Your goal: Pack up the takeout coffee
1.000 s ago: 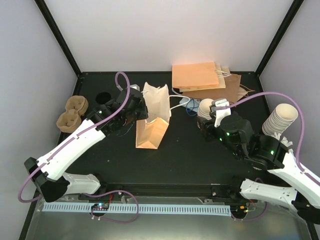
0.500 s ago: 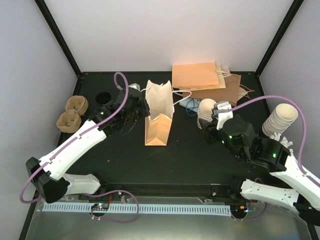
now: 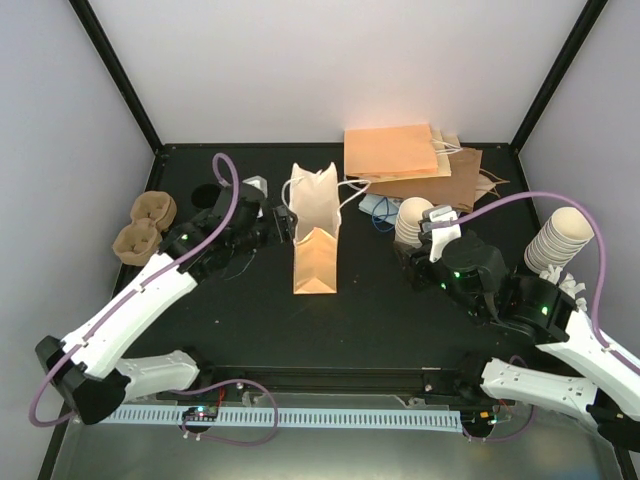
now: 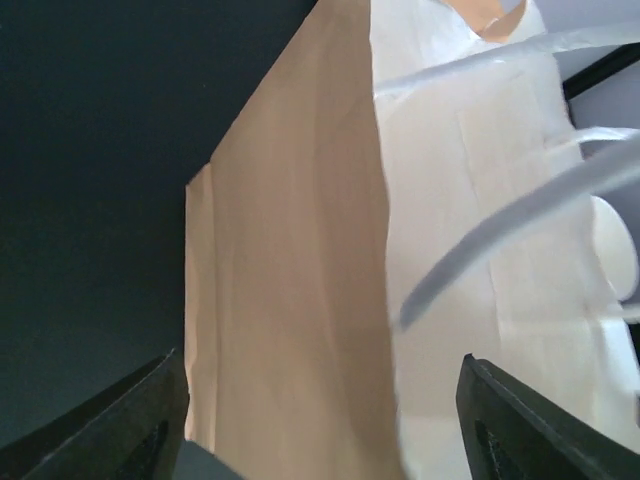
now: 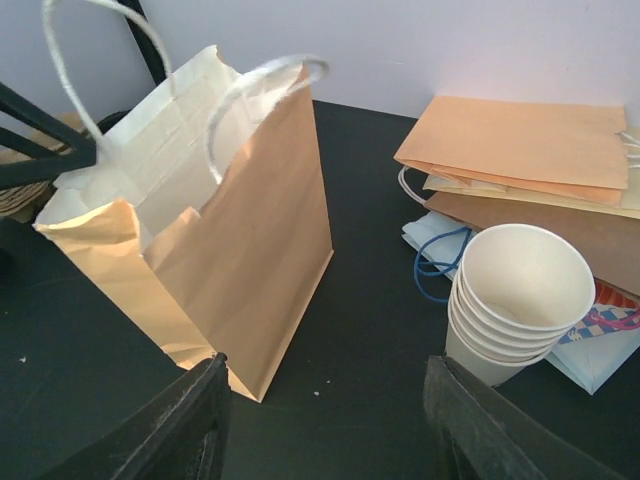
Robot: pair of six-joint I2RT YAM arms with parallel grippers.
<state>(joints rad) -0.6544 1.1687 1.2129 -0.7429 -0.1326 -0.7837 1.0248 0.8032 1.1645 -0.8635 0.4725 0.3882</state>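
The left hand (image 3: 284,222) is released: in its wrist view the two fingers (image 4: 150,420) stand wide apart at the bottom corners and clamp nothing. Just ahead of them is the brown side of an upright paper bag (image 4: 300,250), whose white handles curve across the upper right of that view. Whether a fingertip touches the bag cannot be told.

From above, this bag (image 3: 315,235) stands near the middle of the black tabletop (image 3: 380,320) with its mouth open.

The right hand (image 5: 330,430) is also released, its fingers apart over bare tabletop with nothing between them. To its left is the bag, and to its right is a stack of lidless white cups (image 5: 520,290), standing upright and apart from the hand.

Behind those cups lies a pile of flat paper bags (image 3: 400,155) against the back edge. A second stack of white cups (image 3: 560,240) sits near the right wall.

The takeout coffee (image 3: 204,194) shows only dimly as a round black lid at the back left, behind the left arm. It is well apart from the bag and beside the brown pulp carriers (image 3: 145,225) at the left wall.
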